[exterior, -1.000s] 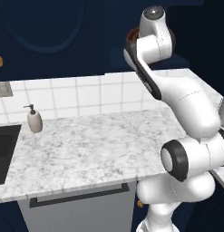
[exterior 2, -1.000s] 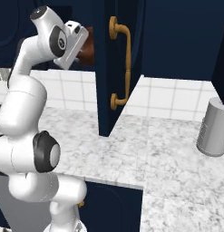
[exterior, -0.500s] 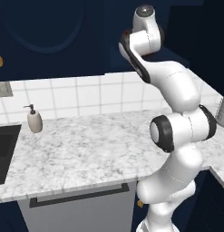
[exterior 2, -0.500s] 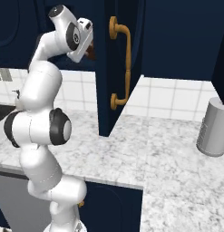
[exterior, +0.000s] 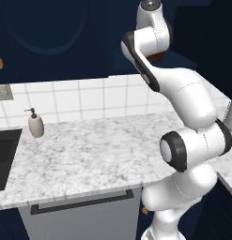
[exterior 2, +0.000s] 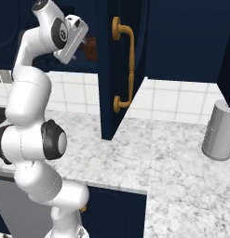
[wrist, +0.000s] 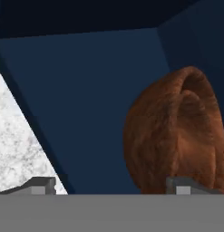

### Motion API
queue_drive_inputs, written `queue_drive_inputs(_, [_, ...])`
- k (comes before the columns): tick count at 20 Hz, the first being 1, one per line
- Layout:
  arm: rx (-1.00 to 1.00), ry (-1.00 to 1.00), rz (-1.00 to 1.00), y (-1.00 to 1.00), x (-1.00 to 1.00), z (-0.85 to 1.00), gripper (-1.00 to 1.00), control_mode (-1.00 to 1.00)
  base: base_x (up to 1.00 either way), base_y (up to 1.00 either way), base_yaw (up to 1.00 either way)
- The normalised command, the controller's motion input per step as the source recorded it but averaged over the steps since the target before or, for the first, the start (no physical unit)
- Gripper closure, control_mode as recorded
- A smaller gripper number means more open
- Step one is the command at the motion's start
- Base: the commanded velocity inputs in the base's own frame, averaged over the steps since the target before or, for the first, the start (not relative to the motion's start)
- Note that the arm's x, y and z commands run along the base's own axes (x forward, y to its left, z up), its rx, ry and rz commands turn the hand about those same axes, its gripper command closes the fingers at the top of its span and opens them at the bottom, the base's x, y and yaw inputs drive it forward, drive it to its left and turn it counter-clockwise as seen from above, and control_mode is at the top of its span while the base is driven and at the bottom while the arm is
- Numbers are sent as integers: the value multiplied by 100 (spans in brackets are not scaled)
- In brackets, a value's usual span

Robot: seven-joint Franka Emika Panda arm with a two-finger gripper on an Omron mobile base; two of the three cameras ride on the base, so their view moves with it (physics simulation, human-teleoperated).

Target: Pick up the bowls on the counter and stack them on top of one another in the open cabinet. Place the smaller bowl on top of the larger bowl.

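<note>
Reaching into open cabinet [wrist: 86,104] | jaws spread, empty, beside nested bowls [wrist: 177,136] | risk: a fingertip [wrist: 183,186] clipping the rim could topple the stack

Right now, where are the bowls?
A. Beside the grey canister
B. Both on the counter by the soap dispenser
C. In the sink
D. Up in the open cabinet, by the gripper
D. The hand view shows reddish-brown bowls against the navy cabinet interior, one nested in the other, and the right base view shows brown beside the raised gripper.
</note>
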Motion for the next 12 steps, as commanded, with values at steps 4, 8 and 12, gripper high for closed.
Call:
queue_drive_inputs(4, [1, 0, 6, 31, -100, -89, -100, -100, 0, 0, 0])
queue_drive_inputs(8, [5, 13, 2, 10, -100, -100, -100, -100, 0, 0, 0])
queue_drive_inputs(12, [1, 32, 0, 0, -100, -100, -100, -100, 0, 0, 0])
